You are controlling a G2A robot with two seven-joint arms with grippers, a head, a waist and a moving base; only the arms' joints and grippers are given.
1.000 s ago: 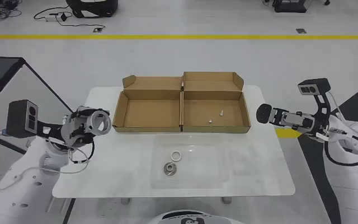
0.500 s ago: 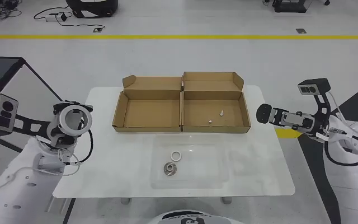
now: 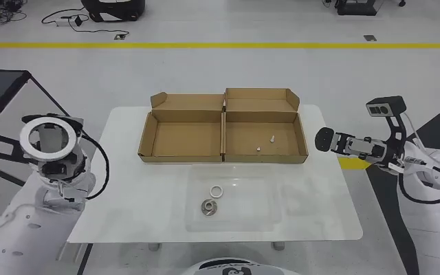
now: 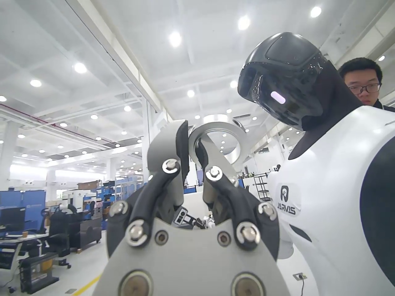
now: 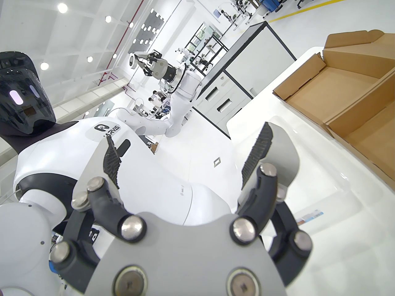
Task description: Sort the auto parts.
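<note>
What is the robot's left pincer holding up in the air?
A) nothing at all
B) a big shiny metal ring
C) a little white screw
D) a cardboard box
B: the left pincer is closed on the rim of a big shiny metal ring, one finger inside the ring and one outside.

Inside the right box (image 3: 285, 141), two pale parts (image 3: 273, 137) are too small to identify. In the left wrist view, one finger (image 4: 219, 161) of the left gripper (image 4: 192, 144) covers part of the ring (image 4: 216, 123) rim. The right wrist view's edge cuts off the right box (image 5: 367, 137).
</note>
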